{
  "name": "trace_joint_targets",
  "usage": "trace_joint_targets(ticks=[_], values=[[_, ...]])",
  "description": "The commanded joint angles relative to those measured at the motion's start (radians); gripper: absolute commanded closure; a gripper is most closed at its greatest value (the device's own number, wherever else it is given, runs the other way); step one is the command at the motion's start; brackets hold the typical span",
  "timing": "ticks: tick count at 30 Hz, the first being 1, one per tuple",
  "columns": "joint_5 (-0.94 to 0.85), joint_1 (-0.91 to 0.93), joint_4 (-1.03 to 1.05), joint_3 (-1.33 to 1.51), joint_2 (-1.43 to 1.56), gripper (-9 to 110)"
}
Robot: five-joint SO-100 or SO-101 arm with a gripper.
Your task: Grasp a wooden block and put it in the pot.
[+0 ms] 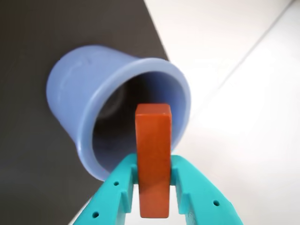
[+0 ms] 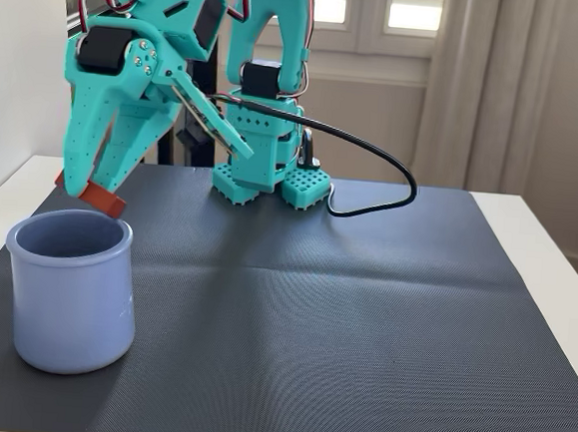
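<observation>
We hold the block [image 1: 153, 159] clamped between our gripper [image 1: 153, 187] fingers, its long axis running out past the fingertips. The pot [image 2: 68, 294] stands on the table just below and ahead of our gripper, the block's free end hanging over its rim.

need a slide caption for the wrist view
Teal fingers grip the reddish-brown wooden block just in front of the lavender-blue pot's open mouth.

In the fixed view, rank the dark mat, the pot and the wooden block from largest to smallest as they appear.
1. dark mat, covering most of the table.
2. pot, standing on the mat's left side.
3. wooden block, held in the gripper above the pot's rim; only partly visible, yet clearly smallest.
</observation>
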Motion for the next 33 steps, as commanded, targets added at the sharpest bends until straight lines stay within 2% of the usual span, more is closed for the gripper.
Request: trace_joint_targets(ticks=[1, 18, 24, 33], values=[[-0.005, 0.035, -0.006, -0.094, -0.021, 96], [0.005, -0.037, -0.005, -0.100, -0.037, 96], [0.006, -0.023, 0.038, -0.109, -0.035, 87], [0.006, -0.038, 0.046, -0.109, -0.031, 101]])
